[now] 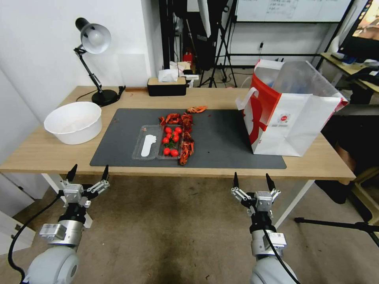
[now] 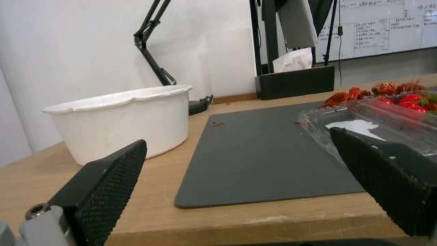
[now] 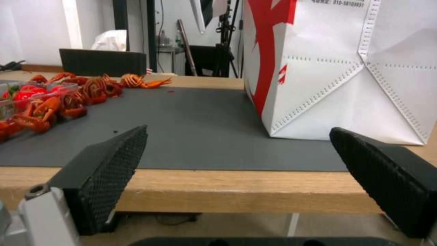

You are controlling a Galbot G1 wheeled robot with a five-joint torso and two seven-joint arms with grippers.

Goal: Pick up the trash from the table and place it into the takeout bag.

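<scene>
- The trash on the table (image 1: 47, 156) is a clear plastic tray (image 1: 157, 142) holding small red tomatoes (image 1: 171, 140), with red crayfish shells (image 1: 186, 136) strewn along its far and right sides. All of it sits near the middle of the dark mat (image 1: 221, 138).
- The takeout bag (image 1: 290, 112) stands upright at the right end of the mat, mouth open, well apart from the tray.
- The tray looks light, thin and springy; I judge a hard squeeze would buckle it and spill the tomatoes. Its raised rim, on a short side, seems the safest place to pinch.
- The shells look light, brittle and spiky, probably a little greasy. Each would likely need a pinch across the body rather than by a leg or feeler, which could snap off.
- The tomatoes are smooth and round, so they would roll if the tray tips.
- The left claw (image 1: 88, 172) hangs in front of the table's near edge, just above the tabletop, pointing up and forward, jaws spread wide and empty.
- The right claw (image 1: 253, 181) is held the same way farther right, in front of the edge between tray and bag, also wide open with nothing in it.
- A white bowl (image 1: 73, 122) sits off the mat at the left.
</scene>
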